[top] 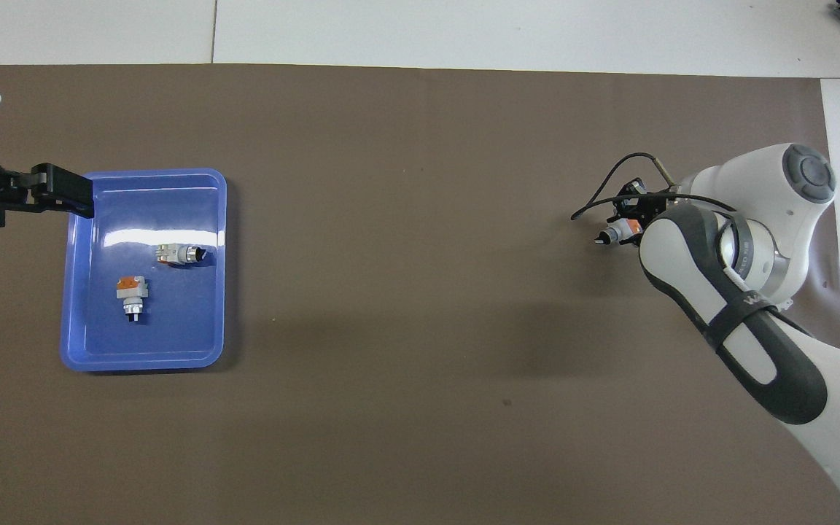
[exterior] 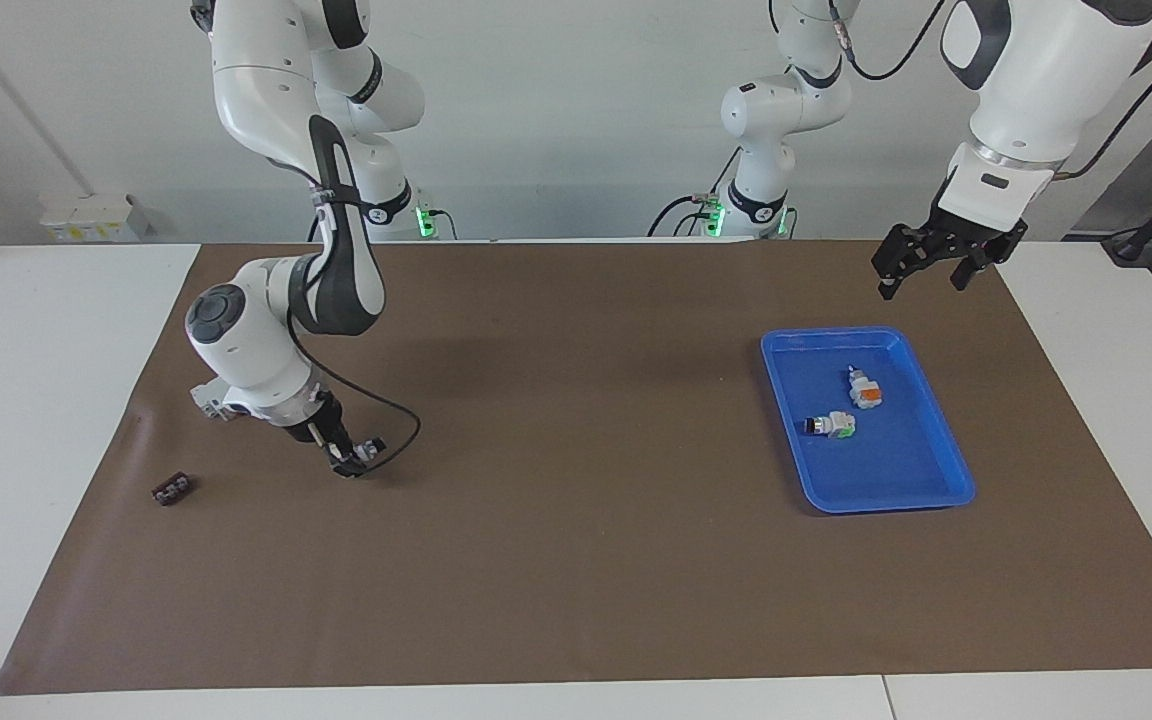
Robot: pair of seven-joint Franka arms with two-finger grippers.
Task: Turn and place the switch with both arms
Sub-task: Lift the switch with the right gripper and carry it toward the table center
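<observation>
At the right arm's end of the brown mat (exterior: 576, 560), the right gripper (exterior: 348, 462) is down low, its fingers closed on the switch (top: 618, 233), the small white push-button piece with an orange-red block and a black knob. The overhead view shows the knob poking out toward the middle of the table, with a black cable looping around the wrist just above it. Whether the switch rests on the mat or is already a little clear of it, I cannot tell.

Toward the left arm's end sits a blue tray (exterior: 941, 495) with two similar switches lying in it, a green-blocked switch (exterior: 839, 425) and an orange-blocked switch (exterior: 865, 390), the second nearer to the robots. The left gripper (exterior: 921, 275) waits in the air over the mat at the tray's outer side edge, its fingers spread wide. A small dark connector block (exterior: 173, 489) lies alone on the mat near the right arm's end, well apart from everything.

To my eye the step in hand is securing the pickup. A piece this small and smooth could twist between the fingers, so I would lift it straight up and slowly, checking it does not droop. The knob end should stay free, so the left gripper has something to take when the switch is turned and passed across. The cable loop hangs close and should be kept from snagging.
</observation>
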